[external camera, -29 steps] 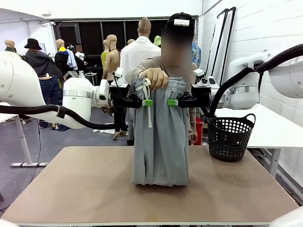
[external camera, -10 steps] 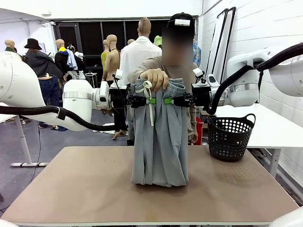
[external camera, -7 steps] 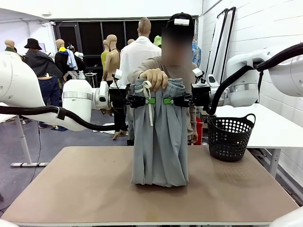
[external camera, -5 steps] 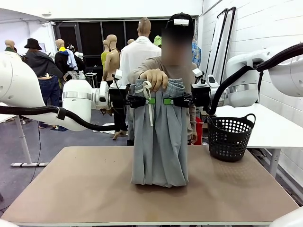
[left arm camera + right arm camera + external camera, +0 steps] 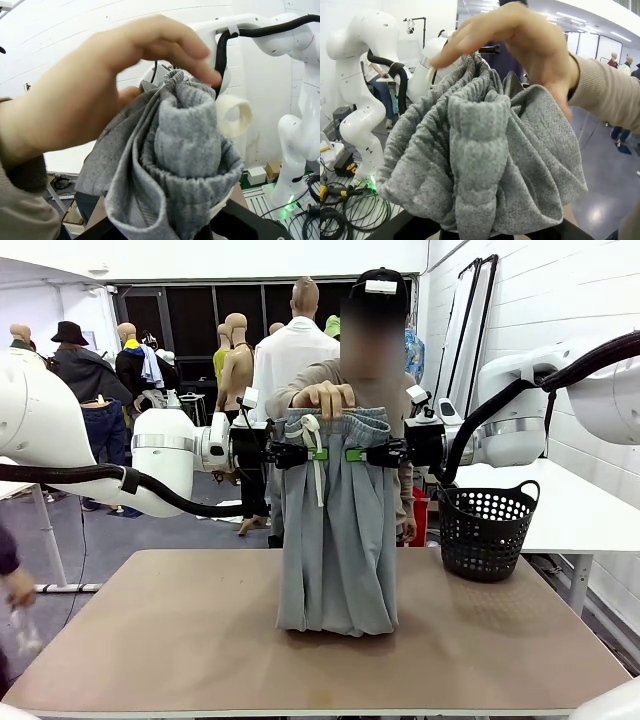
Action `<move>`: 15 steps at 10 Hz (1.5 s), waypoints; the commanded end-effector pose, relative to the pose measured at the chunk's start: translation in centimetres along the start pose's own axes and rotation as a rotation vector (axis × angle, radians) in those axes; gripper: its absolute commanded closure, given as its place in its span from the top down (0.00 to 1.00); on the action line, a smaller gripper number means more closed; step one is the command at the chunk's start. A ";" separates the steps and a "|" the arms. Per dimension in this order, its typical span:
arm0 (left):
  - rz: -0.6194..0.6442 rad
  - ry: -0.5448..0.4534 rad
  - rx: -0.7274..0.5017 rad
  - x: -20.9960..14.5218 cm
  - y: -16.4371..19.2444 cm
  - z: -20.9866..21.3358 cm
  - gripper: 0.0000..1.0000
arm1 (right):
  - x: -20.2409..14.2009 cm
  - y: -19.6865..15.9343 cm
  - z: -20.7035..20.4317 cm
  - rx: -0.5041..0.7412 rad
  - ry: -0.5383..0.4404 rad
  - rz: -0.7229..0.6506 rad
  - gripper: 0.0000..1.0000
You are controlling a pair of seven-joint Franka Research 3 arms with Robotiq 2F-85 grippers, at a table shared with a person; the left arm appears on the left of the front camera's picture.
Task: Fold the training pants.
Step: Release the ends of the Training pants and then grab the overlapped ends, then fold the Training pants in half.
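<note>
Centre frame, the training pants [image 5: 337, 540] hang upright in a bunched grey column, their gathered waistband [image 5: 336, 422] near the top of the picture's middle and their lower end folded over and resting on the tan table [image 5: 180, 640] below. A pale drawstring [image 5: 315, 455] dangles down the front, just left of centre.

The left gripper [image 5: 316, 453], reaching in from the left of the frame, and the right gripper [image 5: 354, 454], reaching in from the right, meet the cloth just under the waistband at about the same height, each pressed together and pinching a gather of the jersey between its green pads. In the left wrist view the waistband rises as a thick grey roll from the bottom edge, with fabric packed down where the fingers would stand; the right wrist view gives the same from the other side.

Above the cloth, the person's hand [image 5: 322, 398] hovers at the top of the waistband with fingers loosened and spread; whether it touches the fabric cannot be told. A black perforated basket [image 5: 487, 530] stands at the table's right, well apart from the garment.

As for progress, the pants look to be at the handover: the grippers have a hold on the waist, but no neat fold has been made. Judging by the bunched column, the garment has yet to be laid flat, folded and squared.
</note>
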State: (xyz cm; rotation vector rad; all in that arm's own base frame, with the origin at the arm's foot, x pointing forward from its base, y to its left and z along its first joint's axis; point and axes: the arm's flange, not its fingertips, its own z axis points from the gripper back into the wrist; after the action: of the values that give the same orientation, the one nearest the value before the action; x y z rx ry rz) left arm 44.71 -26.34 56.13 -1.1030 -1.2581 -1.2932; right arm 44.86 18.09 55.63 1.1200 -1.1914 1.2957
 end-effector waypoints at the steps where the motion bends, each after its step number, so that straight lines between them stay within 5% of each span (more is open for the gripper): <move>1: -0.004 0.002 0.000 0.2 -0.1 0.0 0.00 | 0.2 0.0 0.0 -0.002 -0.005 0.003 0.00; 15: -0.004 0.002 0.000 0.2 -0.1 0.0 0.00 | 0.2 0.0 0.0 -0.002 -0.005 0.003 0.00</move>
State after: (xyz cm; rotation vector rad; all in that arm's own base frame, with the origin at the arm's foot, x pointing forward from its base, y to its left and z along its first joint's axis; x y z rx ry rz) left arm 44.71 -26.34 56.13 -1.1031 -1.2580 -1.2932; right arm 44.86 18.09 55.63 1.1200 -1.1913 1.2956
